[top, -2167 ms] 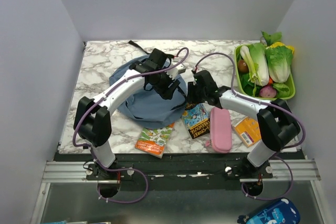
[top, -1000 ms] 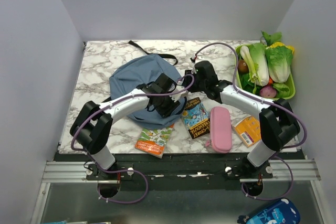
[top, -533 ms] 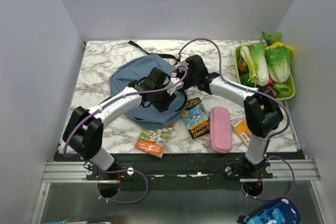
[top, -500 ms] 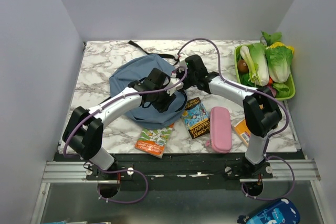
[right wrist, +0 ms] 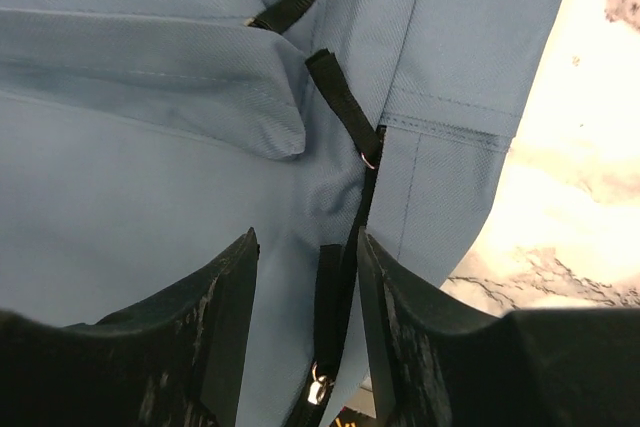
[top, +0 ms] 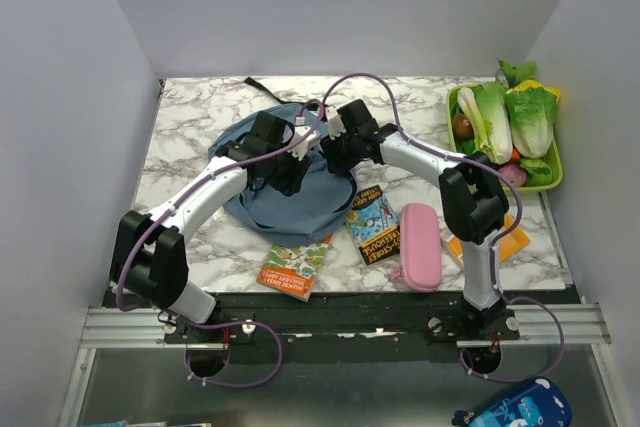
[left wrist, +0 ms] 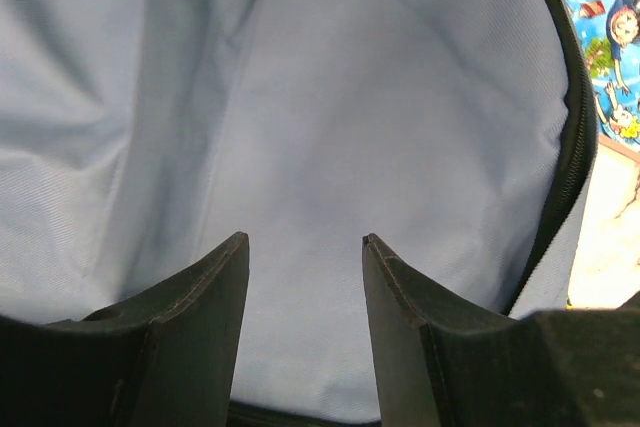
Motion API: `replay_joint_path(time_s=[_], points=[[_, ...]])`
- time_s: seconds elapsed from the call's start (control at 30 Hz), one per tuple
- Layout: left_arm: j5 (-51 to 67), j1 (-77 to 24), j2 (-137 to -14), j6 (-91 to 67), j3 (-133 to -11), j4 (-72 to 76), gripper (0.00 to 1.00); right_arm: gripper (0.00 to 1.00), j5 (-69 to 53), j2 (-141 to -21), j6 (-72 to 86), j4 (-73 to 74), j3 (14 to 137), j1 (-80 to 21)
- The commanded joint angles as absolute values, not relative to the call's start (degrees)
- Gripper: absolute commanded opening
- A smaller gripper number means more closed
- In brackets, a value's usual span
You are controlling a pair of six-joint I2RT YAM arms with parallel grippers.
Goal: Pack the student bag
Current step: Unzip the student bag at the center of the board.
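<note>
The student bag (top: 300, 209) is a dusty-blue backpack lying flat in the middle of the marble table (top: 190, 112). My left gripper (top: 292, 173) hovers over its upper middle. In the left wrist view, that gripper (left wrist: 304, 239) is open with only blue bag fabric (left wrist: 350, 97) behind the gap and the black zipper (left wrist: 568, 147) curving at the right. My right gripper (top: 332, 155) is over the bag's upper right edge. The right wrist view shows this gripper (right wrist: 306, 234) open, its fingers either side of a black zipper tab (right wrist: 328, 297) with a metal pull on the bag (right wrist: 150, 197), not pinching it.
Near the front edge lie a green-covered book (top: 297, 267), a blue comic book (top: 375, 227), a pink pencil case (top: 420, 245) and an orange book (top: 510, 239) partly behind the right arm. A green tray (top: 455, 152) of vegetables stands at the back right. A black strap (top: 265, 90) trails behind the bag.
Both grippers have moved to the left over the bag. The right arm swung left from beside the comic book onto the bag's upper right edge.
</note>
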State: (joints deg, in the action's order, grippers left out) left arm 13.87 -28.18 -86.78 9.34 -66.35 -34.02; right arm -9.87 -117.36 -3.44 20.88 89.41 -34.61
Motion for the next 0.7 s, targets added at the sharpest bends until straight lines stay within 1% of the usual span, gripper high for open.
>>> replay_joint_path(time_s=[0.0, 0.27, 0.37, 0.47, 0.5, 0.53, 0.6, 0.67], points=[[17.3, -25.2, -83.7, 8.4, -69.0, -35.7, 0.56, 0.54, -5.7, -120.7, -6.4, 27.8, 92.4, -35.4], [17.7, -22.7, -84.3, 8.7, -68.7, -35.1, 0.57, 0.56, 3.7, -121.4, -8.3, 29.2, 91.0, -36.9], [17.8, -22.6, -84.8, 8.8, -68.9, -35.1, 0.57, 0.53, 5.0, -122.0, -8.0, 29.4, 90.8, -37.4], [17.7, -22.6, -84.9, 9.0, -68.7, -34.6, 0.57, 0.38, 6.1, -121.3, -6.5, 29.2, 90.4, -37.4], [17.7, -22.6, -85.0, 9.1, -68.6, -34.5, 0.57, 0.27, 6.2, -120.9, -6.0, 28.3, 90.1, -37.4], [17.6, -22.6, -85.1, 9.0, -68.6, -34.2, 0.57, 0.19, 6.4, -119.2, -5.6, 27.5, 89.5, -37.4], [17.6, -22.6, -85.7, 8.9, -68.4, -34.0, 0.57, 0.07, 6.5, -116.6, -4.4, 23.9, 86.4, -37.4], [17.7, -22.6, -86.4, 8.4, -68.6, -33.6, 0.57, 0.07, 5.5, -112.1, -3.5, 21.1, 83.9, -37.4]])
